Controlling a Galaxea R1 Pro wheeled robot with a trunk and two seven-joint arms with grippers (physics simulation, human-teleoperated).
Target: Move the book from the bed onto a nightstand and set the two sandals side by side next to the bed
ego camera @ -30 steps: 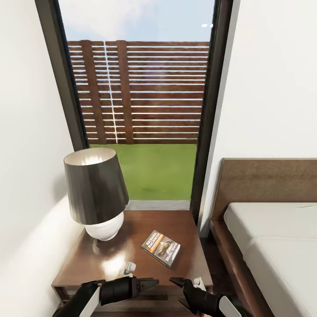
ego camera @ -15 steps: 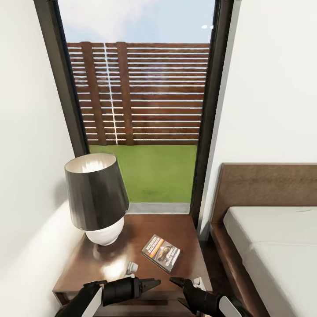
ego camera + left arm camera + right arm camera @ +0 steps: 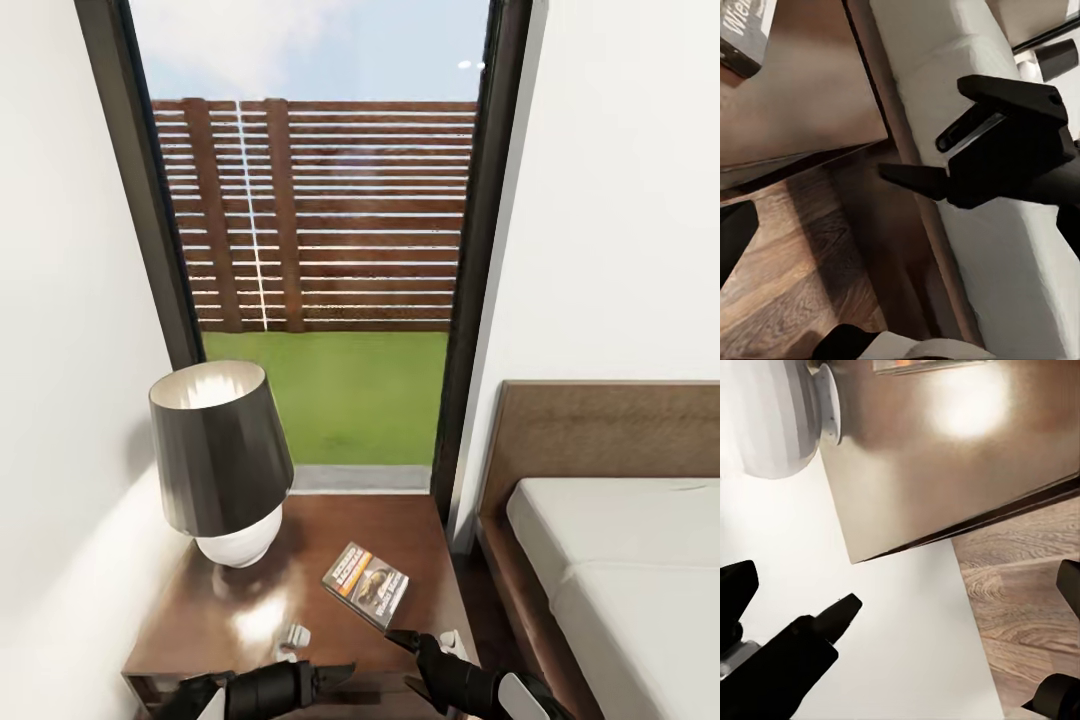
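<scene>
Between the earlier frames and this one the whole head view slid downward a little, so the camera had tilted, while the book (image 3: 366, 584) kept its spot on the nightstand (image 3: 230, 620). The left gripper (image 3: 335, 672) had sunk lower in the picture, nearer the bottom edge.

The thin paperback lay flat on the glossy dark brown wooden surface, its dark cover crossed by an orange band with white lettering. Its long axis ran diagonally, from the near-right corner of the nightstand up toward the lamp (image 3: 222, 462). That lamp had a dark tapered shade and a rounded white ribbed base (image 3: 765, 416), standing at the back left of the surface. A small white object (image 3: 296, 634) rested near the front edge.

Beside the nightstand, the bed (image 3: 620, 560) showed a plain pale mattress in a brown wooden frame with a grained headboard. White walls flanked a tall dark-framed window (image 3: 480, 300) onto grass and a slatted fence. Brown wood planks (image 3: 1027, 607) covered the floor.

Both black grippers hovered at the nightstand's front edge, holding nothing. The left fingers (image 3: 821, 626) stood apart, and the right gripper (image 3: 412, 662) also had its fingers (image 3: 911, 178) spread.
</scene>
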